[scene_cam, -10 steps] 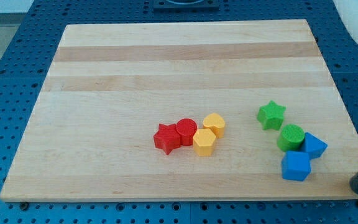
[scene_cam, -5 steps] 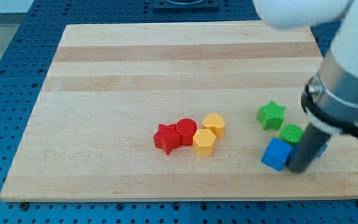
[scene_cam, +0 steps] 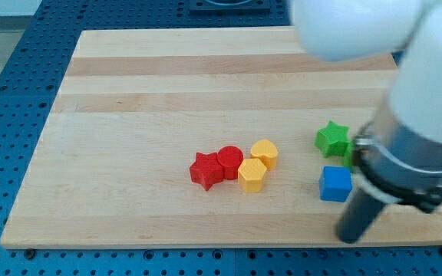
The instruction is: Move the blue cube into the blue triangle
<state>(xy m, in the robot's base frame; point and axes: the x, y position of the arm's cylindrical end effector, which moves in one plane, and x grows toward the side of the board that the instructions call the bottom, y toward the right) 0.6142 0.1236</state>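
Observation:
The blue cube point(scene_cam: 335, 184) sits on the wooden board point(scene_cam: 167, 100) at the lower right, just below the green star point(scene_cam: 332, 139). My tip point(scene_cam: 348, 238) is near the board's bottom edge, just below and right of the blue cube, not touching it. The arm's body covers the area right of the cube. The blue triangle is hidden behind the arm. Only a sliver of a green block point(scene_cam: 349, 157) shows at the arm's edge.
A red star point(scene_cam: 206, 170), a red cylinder point(scene_cam: 230, 161) and two yellow blocks point(scene_cam: 252, 175), point(scene_cam: 265, 152) cluster at the board's middle bottom. The board's bottom edge lies close below my tip.
The blue cube has slid left and a little up, away from the blue triangle's spot. My tip came in from the right, then moved down towards the bottom edge. The arm now hides the triangle.

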